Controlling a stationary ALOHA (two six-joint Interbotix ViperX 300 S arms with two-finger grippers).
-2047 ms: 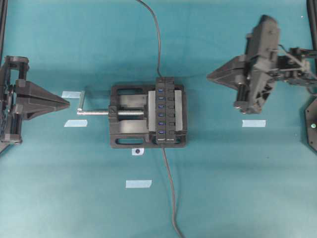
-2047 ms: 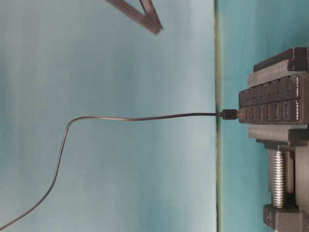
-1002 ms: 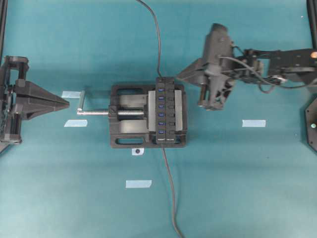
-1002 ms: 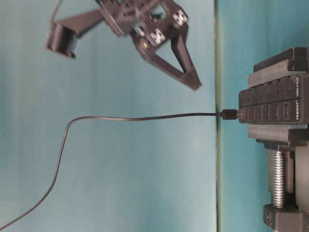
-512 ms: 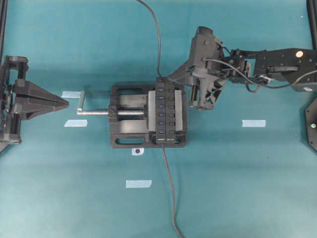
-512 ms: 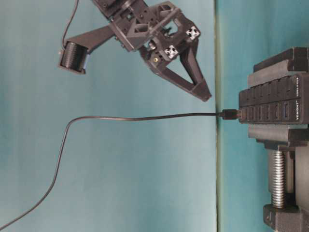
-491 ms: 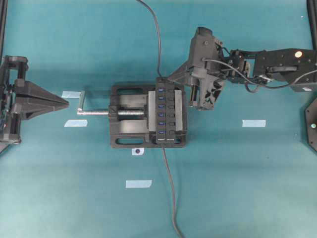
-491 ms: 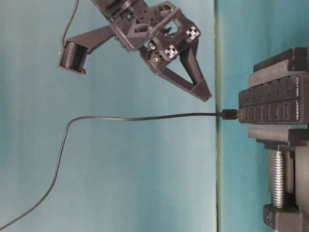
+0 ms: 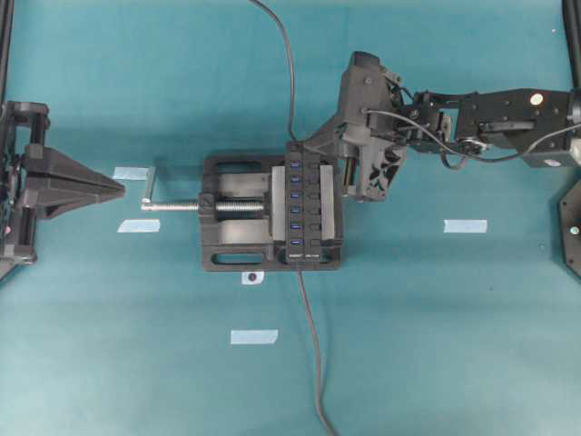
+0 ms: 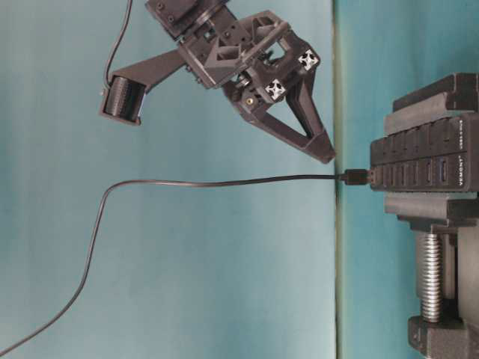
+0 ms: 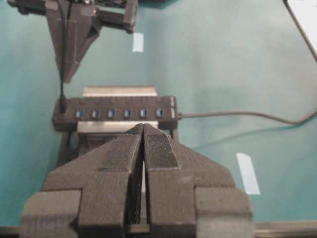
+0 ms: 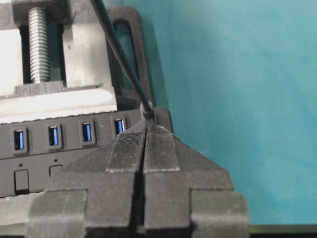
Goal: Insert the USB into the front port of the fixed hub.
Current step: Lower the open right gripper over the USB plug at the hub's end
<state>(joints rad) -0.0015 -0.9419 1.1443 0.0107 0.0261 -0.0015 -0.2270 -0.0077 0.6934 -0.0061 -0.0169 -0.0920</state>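
Overhead exterior view: the fixed hub (image 9: 302, 202) lies clamped in a black vise (image 9: 227, 238) at mid-bench, its row of blue ports facing up. The USB (image 9: 292, 141) sits at the hub's far end, with its thin cable running away toward the top edge. From the right wrist view the plug (image 12: 147, 111) looks already entered in the end port; how deep, I cannot tell.

The right gripper (image 9: 310, 145) hangs just beside the plug, its fingers (image 12: 126, 153) pressed together and holding nothing. The left gripper (image 9: 118, 189) waits well apart at the left, its fingers (image 11: 158, 148) likewise closed and empty.

Handling, as I judge it: the plug is light, small and rigid, with smooth moulded sides that could slip. The cable is limp and would bend instead of passing on a push. I would hold the plug by its body, across the flat faces, never by the cable. A push should run straight along the port's axis. The vise should absorb that force.

Surface and room: the teal bench (image 9: 436, 345) is flat and matte, marked by pale tape strips (image 9: 465, 226). A second cable (image 9: 313, 363) leaves the hub's near end. Space is open on the right of the hub; the vise's screw handle (image 9: 172, 205) takes up the left.
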